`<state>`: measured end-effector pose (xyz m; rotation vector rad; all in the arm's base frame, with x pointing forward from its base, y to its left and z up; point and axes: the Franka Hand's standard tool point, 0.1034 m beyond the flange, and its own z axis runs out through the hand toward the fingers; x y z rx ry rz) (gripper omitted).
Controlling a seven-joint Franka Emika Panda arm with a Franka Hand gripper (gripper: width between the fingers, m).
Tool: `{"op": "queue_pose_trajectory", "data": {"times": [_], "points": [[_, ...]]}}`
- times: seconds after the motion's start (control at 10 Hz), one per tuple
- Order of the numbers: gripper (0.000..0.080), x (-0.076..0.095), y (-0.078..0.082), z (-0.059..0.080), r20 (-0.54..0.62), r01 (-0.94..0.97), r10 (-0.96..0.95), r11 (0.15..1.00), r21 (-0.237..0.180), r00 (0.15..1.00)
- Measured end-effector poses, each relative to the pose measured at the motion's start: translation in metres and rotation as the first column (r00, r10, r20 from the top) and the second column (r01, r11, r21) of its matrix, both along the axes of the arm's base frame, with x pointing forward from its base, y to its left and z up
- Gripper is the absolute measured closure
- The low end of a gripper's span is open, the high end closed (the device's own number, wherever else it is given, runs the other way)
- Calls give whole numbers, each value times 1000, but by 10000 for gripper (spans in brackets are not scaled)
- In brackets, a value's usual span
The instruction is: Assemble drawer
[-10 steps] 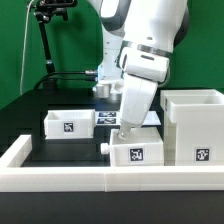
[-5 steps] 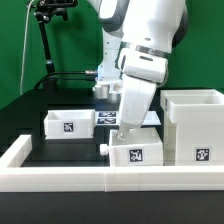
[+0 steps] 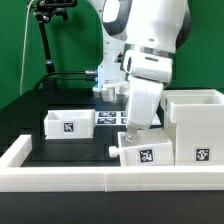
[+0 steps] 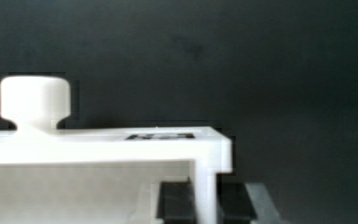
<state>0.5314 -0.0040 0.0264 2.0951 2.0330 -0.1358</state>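
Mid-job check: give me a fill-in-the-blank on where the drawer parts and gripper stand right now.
1. The gripper is shut on the wall of one knobbed ____.
2. That held tray is ____, not level.
3. Its knob points toward the exterior view's ____.
4. The housing stands on the exterior view's ____.
Missing words: tray; tilted; left; right.

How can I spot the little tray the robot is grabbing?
Find the tall white housing at the exterior view's right. Just beside it, the gripper pinches a small tray. Unlike the other tray, which lies flat and untouched, this one is tilted.
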Motion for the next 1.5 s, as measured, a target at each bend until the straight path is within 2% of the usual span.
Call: {"op": "queue_pose_trajectory", "data": {"times": [0.5, 1.0, 1.5], "points": [[753, 0, 1, -1, 7, 12, -12, 1000, 3, 1000], [752, -8, 12, -1, 23, 63, -63, 998, 19, 998], [752, -8, 11, -1, 25, 71, -71, 997, 20, 997]]}}
